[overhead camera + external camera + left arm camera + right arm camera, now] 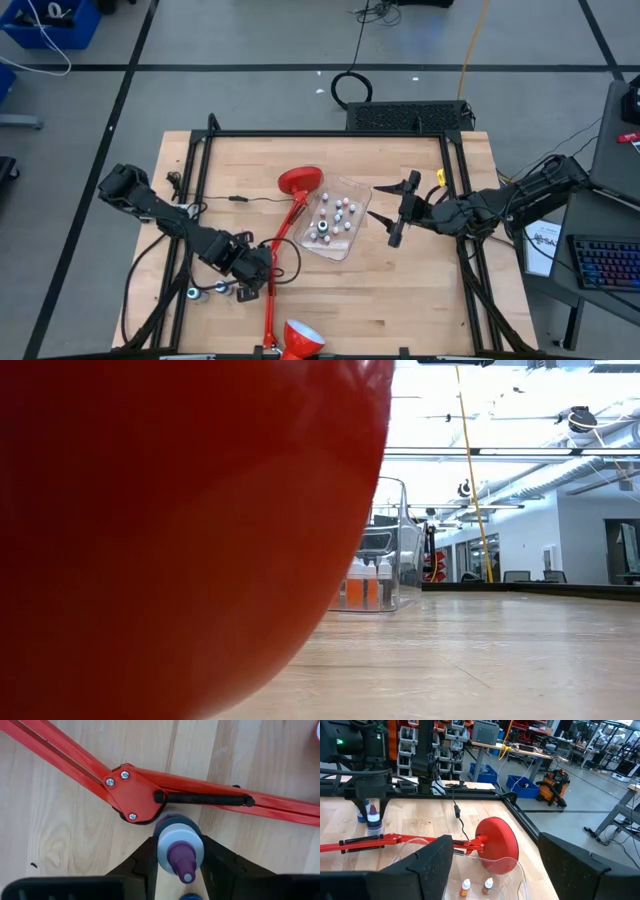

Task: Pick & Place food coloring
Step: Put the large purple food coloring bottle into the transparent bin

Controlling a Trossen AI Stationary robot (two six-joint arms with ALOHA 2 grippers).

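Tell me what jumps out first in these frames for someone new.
The red desk lamp dominates: its arm runs down the middle of the table, with its round base beside the clear tub of small food coloring bottles. Next, the left pincer, at the front left beside the lamp arm, is shut on a purple-tipped bottle. The right pincer is open beside the tub.

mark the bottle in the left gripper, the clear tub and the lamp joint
bottle (180, 842), left wrist view, on its white collar.
clear tub (358, 187), high view, on its far rim.
lamp joint (131, 790), left wrist view, on the red plate.
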